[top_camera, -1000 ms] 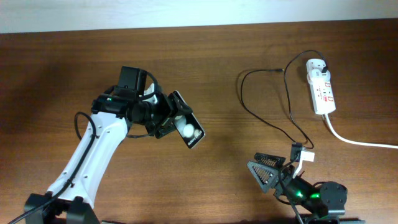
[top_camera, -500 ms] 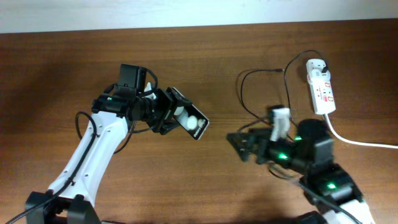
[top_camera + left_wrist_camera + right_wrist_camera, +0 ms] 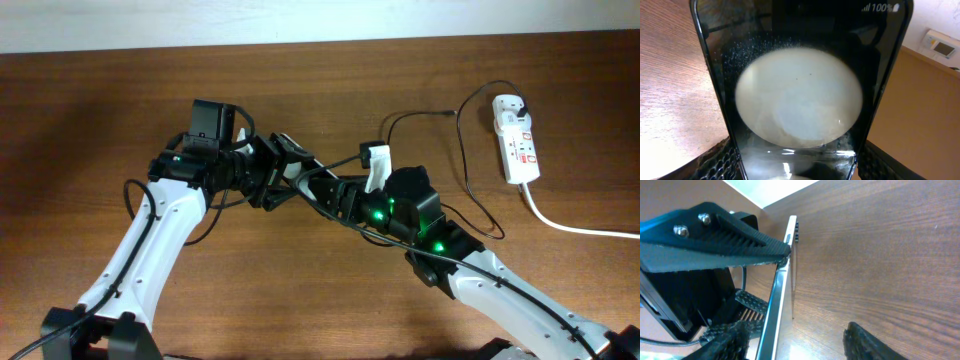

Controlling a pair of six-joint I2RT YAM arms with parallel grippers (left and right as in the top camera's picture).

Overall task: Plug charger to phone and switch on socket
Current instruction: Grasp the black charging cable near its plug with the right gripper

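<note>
My left gripper [image 3: 265, 175] is shut on the black phone [image 3: 289, 160] and holds it above the table, tilted nearly on edge. In the left wrist view the phone [image 3: 800, 95] fills the frame, a white round patch on it, between the left gripper's fingers [image 3: 800, 170]. My right gripper [image 3: 318, 190] is open and reaches up to the phone. In the right wrist view the phone's thin edge [image 3: 782, 290] stands between the open fingers [image 3: 800, 342]. The charger cable [image 3: 462, 160] loops over the table from its plug in the white socket [image 3: 517, 140]. Neither gripper holds it.
The socket's thick white cord [image 3: 580, 228] runs off the right edge. The cable's loose loop lies between the right arm [image 3: 470, 275] and the socket. A pale wall [image 3: 320, 20] borders the table's far edge.
My right arm has swung from the front right up and left to the phone. My left gripper has turned the phone further on edge and moved it slightly toward the table's far edge.
</note>
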